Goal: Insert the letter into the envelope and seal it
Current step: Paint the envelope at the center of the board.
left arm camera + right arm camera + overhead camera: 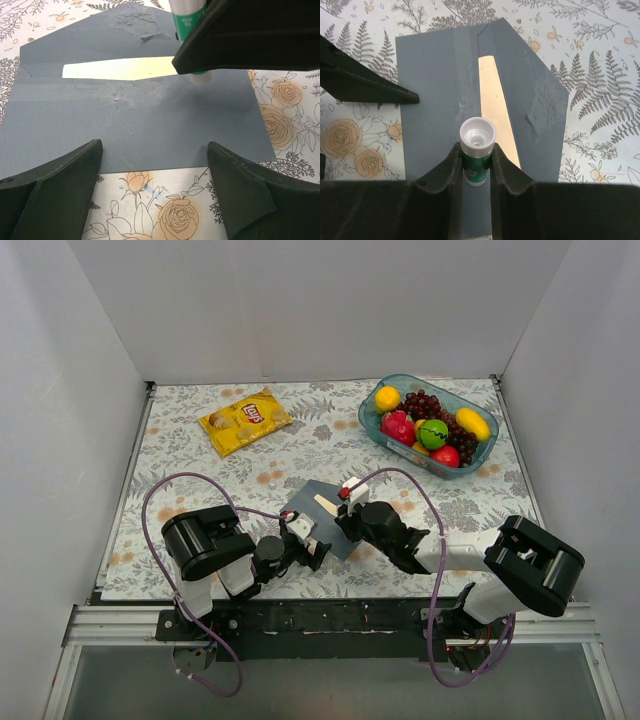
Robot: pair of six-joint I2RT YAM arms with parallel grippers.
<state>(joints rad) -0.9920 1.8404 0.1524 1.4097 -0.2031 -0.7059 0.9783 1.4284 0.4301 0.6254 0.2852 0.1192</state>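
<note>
The slate-blue paper envelope [140, 130] lies flap-open on the floral surface [150, 215], with the cream letter [120, 68] tucked inside. The right claw [476, 150] pinches a green-and-white glue stick [477, 134] at the envelope's mouth. The left claw [155, 150] is spread at the envelope's edge, pinning it down. The envelope may drag, smearing glue onto the letter.

The envelope [140, 125] is matt grey-blue paper. Its flap and front carry rough, scuffed patches where the surface is lifted and flaked. The letter [120, 68] is smooth, matt cream paper. The glue stick [477, 145] has a smooth white plastic body with a green printed label and a slight sheen. The fingers [55, 190] of the left hand [155, 147] and of the right hand [475, 150] are matt black plastic. The worktop [300, 440] carries a matt floral-print covering. The crisp bag [245, 420] is glossy yellow film. The bowl [371, 420] is translucent blue-tinted plastic. The fruit [432, 433] in it is glossy.
</note>
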